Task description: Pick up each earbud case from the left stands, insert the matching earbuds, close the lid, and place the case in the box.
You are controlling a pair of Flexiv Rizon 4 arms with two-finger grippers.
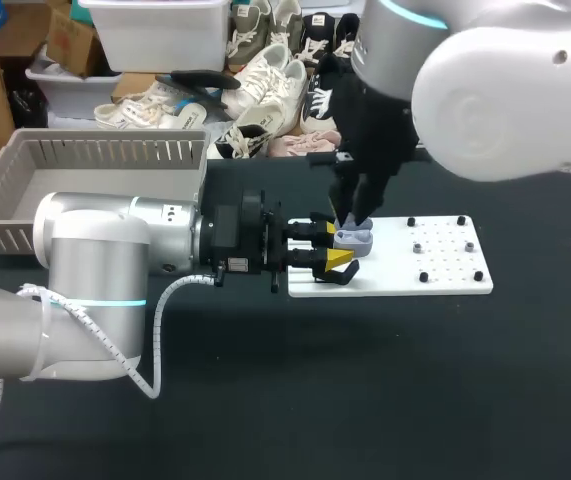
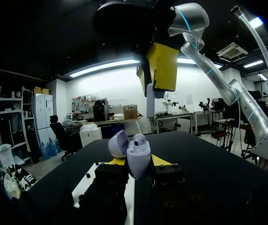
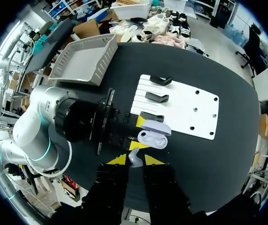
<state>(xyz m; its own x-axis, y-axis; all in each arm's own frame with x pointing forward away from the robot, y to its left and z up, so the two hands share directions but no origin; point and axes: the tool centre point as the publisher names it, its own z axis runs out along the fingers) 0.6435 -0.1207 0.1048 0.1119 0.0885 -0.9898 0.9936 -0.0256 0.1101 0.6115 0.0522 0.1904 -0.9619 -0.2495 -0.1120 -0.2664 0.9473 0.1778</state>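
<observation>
Head view: the left gripper (image 1: 327, 249) is clamped on the open earbud case (image 1: 354, 240) over the white board's (image 1: 435, 262) left end, with the right gripper (image 1: 357, 214) just above. Left wrist view: the lid (image 2: 118, 143) is tipped back and one bud sits inside. Right wrist view: the right fingers pinch an earbud (image 3: 134, 157) near the case. Lowered tilted, it could jam on the socket rim or drop.

Lilac earbud case (image 1: 353, 238), white earbud (image 3: 134, 157), white board (image 1: 445, 275), grey box (image 1: 95, 140), black table (image 1: 385, 380).
</observation>
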